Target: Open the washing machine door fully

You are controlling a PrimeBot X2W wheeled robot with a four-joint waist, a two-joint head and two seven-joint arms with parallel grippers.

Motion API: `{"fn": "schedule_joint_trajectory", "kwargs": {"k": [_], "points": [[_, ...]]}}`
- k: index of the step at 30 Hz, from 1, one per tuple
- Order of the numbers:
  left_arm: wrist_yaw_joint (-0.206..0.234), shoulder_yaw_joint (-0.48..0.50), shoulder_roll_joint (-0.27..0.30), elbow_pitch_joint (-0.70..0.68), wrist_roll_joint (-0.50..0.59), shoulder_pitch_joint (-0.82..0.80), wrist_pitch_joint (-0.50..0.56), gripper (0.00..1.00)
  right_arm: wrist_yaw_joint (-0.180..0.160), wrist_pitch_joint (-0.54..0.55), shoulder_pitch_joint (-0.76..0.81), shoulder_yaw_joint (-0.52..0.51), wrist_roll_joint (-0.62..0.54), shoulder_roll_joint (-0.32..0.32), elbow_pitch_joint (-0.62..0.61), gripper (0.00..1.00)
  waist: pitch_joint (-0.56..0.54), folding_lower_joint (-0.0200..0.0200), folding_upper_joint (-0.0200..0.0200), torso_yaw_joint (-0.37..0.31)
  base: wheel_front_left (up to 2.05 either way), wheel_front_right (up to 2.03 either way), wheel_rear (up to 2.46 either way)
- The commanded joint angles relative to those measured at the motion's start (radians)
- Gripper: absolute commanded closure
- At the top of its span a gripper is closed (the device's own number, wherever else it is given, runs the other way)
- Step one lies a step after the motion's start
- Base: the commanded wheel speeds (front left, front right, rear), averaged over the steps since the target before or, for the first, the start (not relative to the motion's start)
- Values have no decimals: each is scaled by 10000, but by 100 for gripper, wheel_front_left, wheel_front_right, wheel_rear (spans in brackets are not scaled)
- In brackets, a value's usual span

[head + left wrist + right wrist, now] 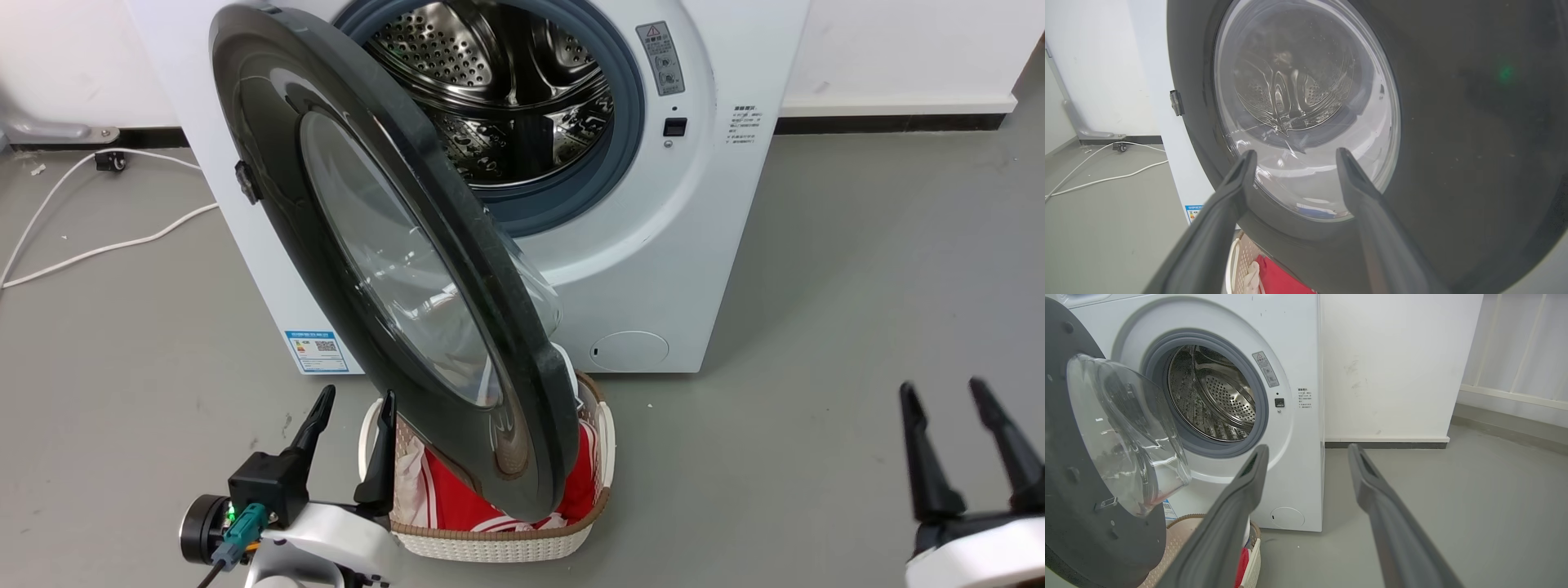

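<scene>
We judge the job about half done. The door (392,269) is unlatched and swung well clear of the drum (506,90). In the head view it is hinged at about 10 o'clock on the machine (694,245), and its free edge hangs at 6 o'clock over the basket (490,545). It stands roughly edge-on to us and not folded back against the machine's front, so the rest of the swing is left.

Our left gripper (357,396) sits at 7 o'clock, fingers apart and holding nothing. It is just beside the door's lower outer face. In the left wrist view the tips point at the glass bowl, and we cannot tell whether either tip touches it.

Our right gripper (940,385) is at 4 o'clock above bare floor (816,327), well apart from the door. Its fingers are also spread and empty.

To finish, we judge the door needs pushing from its inner side, or drawing by its rim, toward 9 o'clock until the hinge stops. The basket below looks close enough to foul a low sweep.
</scene>
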Motion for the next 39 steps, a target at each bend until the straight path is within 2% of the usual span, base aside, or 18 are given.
{"fn": "schedule_joint_trajectory", "kwargs": {"k": [1, 8, 25, 26, 27, 28, 32, 39], "points": [[-25, -19, 41, 29, 28, 47, -22, 0, 1, 45, 196, 40, -210, 145, -79, 0, -5, 0, 0, -2, 0, 0, 0], [-17, -56, 91, 179, 15, 175, -22, 0, 1, -127, 683, 207, -667, 751, 160, 0, -101, 0, 0, 15, 0, 0, 0], [57, -109, 200, 367, -128, 121, -6, 0, 1, -272, 422, 376, -770, 914, 612, 0, -151, 0, 0, 109, 0, 0, 0], [43, -125, 207, 383, -163, 109, 29, 41, 1, -267, 424, 383, -784, 923, 615, 0, -148, 0, 0, 102, 0, 0, 0], [36, -130, 227, 384, -176, 88, 17, 78, 1, -266, 418, 390, -802, 930, 614, 0, -141, 0, 0, 93, 0, 0, 0], [29, -142, 244, 382, -172, 72, 23, 100, 1, -267, 408, 395, -808, 938, 610, 0, -136, 0, 0, 84, 0, 0, 0], [36, -170, 263, 361, -229, 40, 73, 100, 1, -273, 402, 396, -853, 963, 589, 0, -112, 0, 0, 70, 0, 0, 0], [307, -76, 271, -20, -273, -109, 91, 100, 1, -239, 427, 377, -943, 1034, 526, 0, -39, 0, 0, 99, 0, 0, 0]]}}
